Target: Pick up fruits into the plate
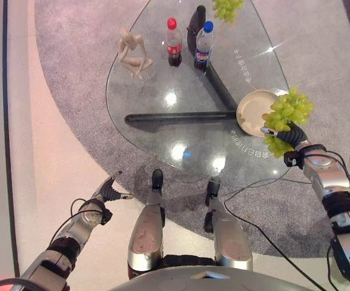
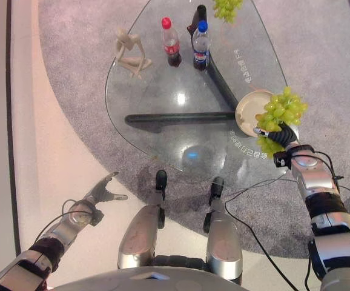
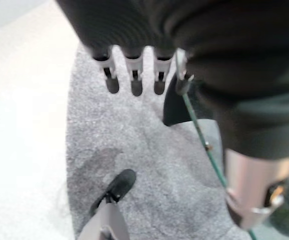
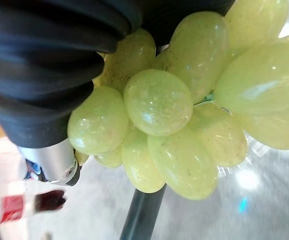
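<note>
Green grapes (image 1: 291, 108) are gripped in the right hand (image 1: 290, 132), whose fingers are closed round the bunch; the bunch is held above the right edge of the glass table (image 1: 163, 121), overlapping the right rim of the cream plate (image 1: 254, 109); part of the bunch hangs below the hand; whether any grape touches the plate cannot be told. In the right wrist view the grapes (image 4: 184, 110) are pressed against the dark cover of the hand. A second bunch of grapes (image 1: 228, 8) is seen at the far edge of the table, well apart from the plate. A red-capped bottle (image 1: 174, 42) and a blue-capped bottle (image 1: 203, 45) stand upright side by side near the far end; a pale figurine (image 1: 132, 53) sits to their left. The left hand (image 1: 109, 189) is held off the table at the lower left, over the grey carpet (image 1: 72, 73); its fingers (image 3: 134, 75) are straight and spread, with nothing held.
</note>
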Controlling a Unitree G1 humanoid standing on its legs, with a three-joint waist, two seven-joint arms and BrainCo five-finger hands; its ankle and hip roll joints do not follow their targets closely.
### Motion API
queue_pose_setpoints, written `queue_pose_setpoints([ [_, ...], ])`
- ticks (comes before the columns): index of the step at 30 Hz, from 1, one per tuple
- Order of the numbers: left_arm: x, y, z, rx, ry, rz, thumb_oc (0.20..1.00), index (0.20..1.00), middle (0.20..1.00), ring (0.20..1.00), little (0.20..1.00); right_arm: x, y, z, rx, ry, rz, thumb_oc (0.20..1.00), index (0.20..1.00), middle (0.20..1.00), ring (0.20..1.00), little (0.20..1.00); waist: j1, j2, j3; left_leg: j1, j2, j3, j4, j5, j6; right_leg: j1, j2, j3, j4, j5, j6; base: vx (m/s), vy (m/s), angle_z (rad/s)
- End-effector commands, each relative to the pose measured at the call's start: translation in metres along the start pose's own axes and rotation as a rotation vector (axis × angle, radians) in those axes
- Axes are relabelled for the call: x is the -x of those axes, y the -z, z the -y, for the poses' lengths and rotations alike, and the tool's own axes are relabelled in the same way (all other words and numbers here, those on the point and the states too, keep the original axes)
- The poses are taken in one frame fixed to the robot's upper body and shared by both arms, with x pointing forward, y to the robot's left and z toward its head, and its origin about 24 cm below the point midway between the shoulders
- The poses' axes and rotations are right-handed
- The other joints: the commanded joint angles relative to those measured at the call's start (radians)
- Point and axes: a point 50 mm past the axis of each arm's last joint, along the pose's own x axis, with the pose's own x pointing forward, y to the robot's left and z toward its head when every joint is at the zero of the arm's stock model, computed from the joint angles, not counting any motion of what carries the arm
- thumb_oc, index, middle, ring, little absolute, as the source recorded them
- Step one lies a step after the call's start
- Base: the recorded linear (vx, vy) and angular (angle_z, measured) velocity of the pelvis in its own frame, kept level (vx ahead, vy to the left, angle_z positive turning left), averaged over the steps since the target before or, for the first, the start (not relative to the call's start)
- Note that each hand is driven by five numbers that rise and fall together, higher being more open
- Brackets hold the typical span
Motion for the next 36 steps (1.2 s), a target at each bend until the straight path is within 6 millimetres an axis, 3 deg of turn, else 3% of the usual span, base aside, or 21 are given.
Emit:
queue_pose_setpoints([
  [1, -0.004, -0.011, 0.005, 0.036, -0.012, 0.044, 1.0, 1.0, 1.0, 1.0, 1.0, 0.0, -0.045, 0.044, 0.135, 0.15, 0.106, 0.2, 0.2, 0.2, 0.2, 0.2, -0.003, 0.001, -0.013, -0.047, -0.086, -0.005, 0.141, -0.156, 0.047, -0.127, 0.033, 0.013, 0.234, -0.128, -0.032, -0.03, 0.005, 0.0],
  [9, -0.008, -0.028, 0.002, 0.058, -0.024, 0.105, 1.0, 1.0, 1.0, 1.0, 1.0, -0.009, -0.072, 0.064, 0.173, 0.304, 0.089, 0.2, 0.2, 0.2, 0.2, 0.2, 0.008, 0.039, -0.013, -0.167, -0.1, -0.008, 0.166, -0.142, 0.049, -0.266, 0.026, 0.014, 0.287, -0.133, -0.036, -0.04, 0.02, -0.02],
  [25, -0.011, -0.049, 0.007, 0.102, -0.027, 0.189, 1.0, 1.0, 1.0, 1.0, 1.0, -0.017, -0.076, 0.069, 0.205, 0.408, -0.02, 0.2, 0.2, 0.2, 0.2, 0.2, 0.021, 0.091, -0.013, -0.299, -0.129, 0.009, 0.212, -0.137, 0.06, -0.427, 0.007, 0.029, 0.365, -0.138, -0.029, -0.02, 0.031, -0.01],
  [26, -0.011, -0.052, 0.008, 0.102, -0.026, 0.199, 1.0, 1.0, 1.0, 1.0, 1.0, -0.017, -0.075, 0.069, 0.207, 0.418, -0.032, 0.41, 0.41, 0.41, 0.41, 0.41, 0.024, 0.095, -0.013, -0.305, -0.129, 0.01, 0.213, -0.137, 0.062, -0.435, 0.005, 0.028, 0.368, -0.138, -0.028, -0.01, 0.008, 0.04],
  [28, -0.011, -0.054, 0.01, 0.102, -0.024, 0.207, 1.0, 1.0, 1.0, 1.0, 1.0, -0.018, -0.072, 0.069, 0.206, 0.431, -0.052, 0.708, 0.708, 0.708, 0.708, 0.708, 0.027, 0.099, -0.013, -0.308, -0.132, 0.01, 0.218, -0.144, 0.064, -0.439, 0.002, 0.026, 0.375, -0.145, -0.027, 0.0, 0.0, 0.0],
  [29, -0.011, -0.056, 0.009, 0.103, -0.025, 0.212, 1.0, 1.0, 1.0, 1.0, 1.0, -0.019, -0.073, 0.069, 0.208, 0.444, -0.061, 1.0, 1.0, 1.0, 1.0, 1.0, 0.029, 0.101, -0.013, -0.31, -0.134, 0.011, 0.217, -0.143, 0.065, -0.442, 0.003, 0.026, 0.375, -0.144, -0.027, -0.03, 0.013, 0.02],
  [36, -0.011, -0.061, 0.012, 0.121, -0.019, 0.225, 1.0, 1.0, 1.0, 1.0, 1.0, -0.021, -0.08, 0.073, 0.238, 0.522, -0.078, 1.0, 1.0, 1.0, 1.0, 1.0, 0.037, 0.114, -0.013, -0.325, -0.139, 0.015, 0.215, -0.138, 0.068, -0.464, -0.001, 0.027, 0.378, -0.138, -0.024, -0.01, 0.009, 0.0],
])
